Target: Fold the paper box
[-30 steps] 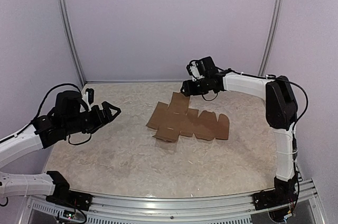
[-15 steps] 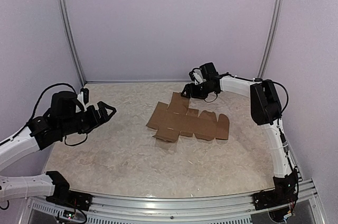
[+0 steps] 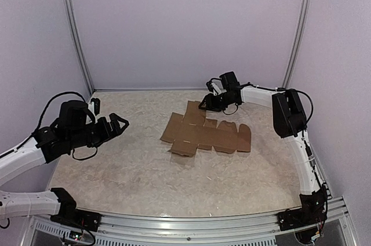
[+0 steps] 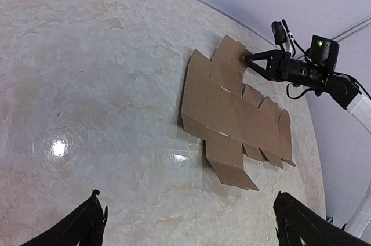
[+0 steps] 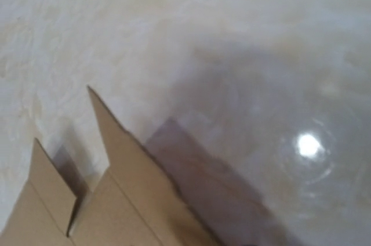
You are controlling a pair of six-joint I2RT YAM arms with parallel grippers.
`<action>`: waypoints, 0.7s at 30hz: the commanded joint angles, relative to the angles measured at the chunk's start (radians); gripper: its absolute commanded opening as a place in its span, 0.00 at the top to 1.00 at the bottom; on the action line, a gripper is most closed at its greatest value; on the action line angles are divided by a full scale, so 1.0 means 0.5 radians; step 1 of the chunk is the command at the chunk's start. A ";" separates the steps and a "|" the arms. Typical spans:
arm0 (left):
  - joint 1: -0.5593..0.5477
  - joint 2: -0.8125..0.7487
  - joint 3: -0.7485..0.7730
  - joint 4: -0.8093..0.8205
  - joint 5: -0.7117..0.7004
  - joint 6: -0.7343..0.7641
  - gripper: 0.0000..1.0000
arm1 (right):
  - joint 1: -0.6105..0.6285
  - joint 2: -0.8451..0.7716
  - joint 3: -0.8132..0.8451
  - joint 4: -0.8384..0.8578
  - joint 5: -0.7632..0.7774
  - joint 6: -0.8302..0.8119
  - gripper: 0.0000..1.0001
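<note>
Two arms on this rig, and the paper box [image 3: 206, 133] isn't a box yet. It's just a flat brown die-cut sheet lying on the counter [image 3: 133, 170], around the middle and a bit toward the far right corner, with its flaps and tabs all spread out.

The left end effector [image 3: 120, 125] hangs over the left side of the counter, well apart from the cardboard, with its fingers spread wide.

The right arm is stretched out along the far edge. The right end effector [image 3: 203, 105] is down low, right at the sheet's far flap, with its tip at the flap's edge or just about touching it. Honestly can't tell if those fingers are together, apart or pinching the flap, since it's too small from above. The wrist camera on that side only shows pointed cardboard tabs up close and blurry, plus a shadow and a spot of glare on the marbled counter.
</note>
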 commanded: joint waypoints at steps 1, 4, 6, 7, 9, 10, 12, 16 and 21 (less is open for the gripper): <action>0.019 0.012 0.060 -0.014 0.000 0.030 0.01 | -0.011 -0.022 -0.073 0.089 -0.074 0.014 0.66; 0.018 0.009 0.060 -0.014 0.007 0.026 0.01 | -0.011 -0.050 -0.105 0.104 -0.071 0.011 0.79; 0.018 0.005 0.060 -0.012 0.011 0.023 0.01 | -0.011 -0.065 -0.131 0.104 -0.070 0.008 0.87; 0.019 0.005 0.060 -0.012 0.011 0.023 0.01 | -0.010 -0.075 -0.153 0.113 -0.066 0.008 0.91; 0.020 -0.004 0.060 -0.012 0.014 0.023 0.01 | -0.011 -0.116 -0.220 0.149 -0.053 0.010 0.98; 0.020 -0.007 0.060 -0.014 0.014 0.022 0.01 | -0.011 -0.139 -0.254 0.172 -0.049 0.013 1.00; 0.020 -0.011 0.060 -0.014 0.017 0.022 0.01 | -0.009 -0.182 -0.322 0.216 -0.050 0.016 1.00; 0.020 -0.011 0.057 -0.004 0.022 0.024 0.01 | -0.010 -0.272 -0.462 0.289 -0.035 0.029 1.00; 0.018 -0.014 0.048 0.009 0.035 0.016 0.01 | -0.002 -0.459 -0.733 0.403 0.084 0.085 1.00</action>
